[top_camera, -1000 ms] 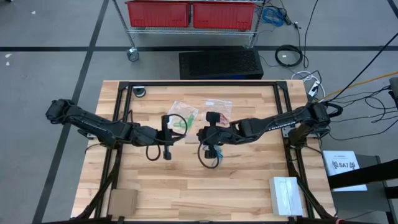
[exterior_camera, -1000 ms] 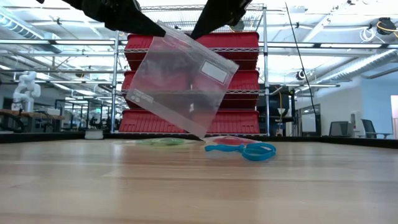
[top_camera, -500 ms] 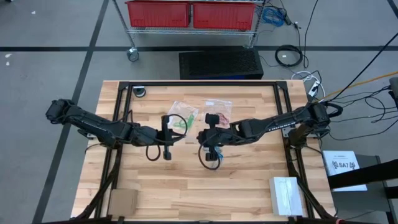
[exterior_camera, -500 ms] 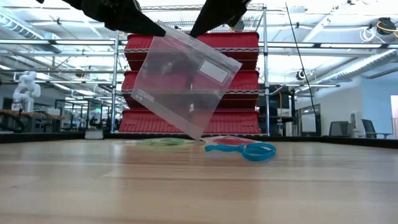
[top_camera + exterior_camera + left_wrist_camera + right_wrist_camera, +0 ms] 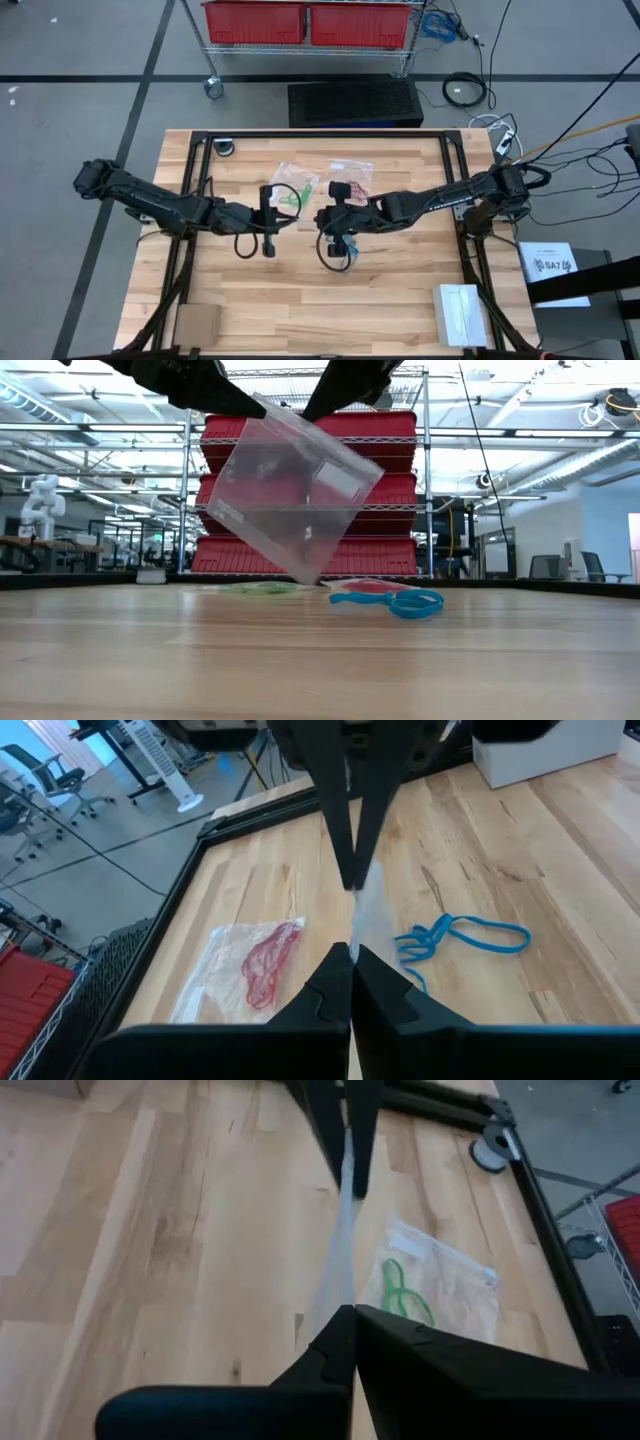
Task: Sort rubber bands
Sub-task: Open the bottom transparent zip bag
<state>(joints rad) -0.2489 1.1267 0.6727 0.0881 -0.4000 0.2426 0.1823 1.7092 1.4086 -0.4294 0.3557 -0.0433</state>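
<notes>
Below the clear bag (image 5: 290,500) pinched by both grippers (image 5: 285,415), blue rubber bands (image 5: 400,601) lie on the table (image 5: 320,660).

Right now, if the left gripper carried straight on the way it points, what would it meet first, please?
The left gripper, shut on the clear zip bag, points along the bag's top edge at the right gripper, pinching the same bag. Past the bag itself, it would probably meet those fingers first, though depth is unclear.

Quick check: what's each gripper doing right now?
Left gripper: shut on the clear zip bag, held above the table.
Right gripper: shut on the same bag's opposite top corner.
</notes>
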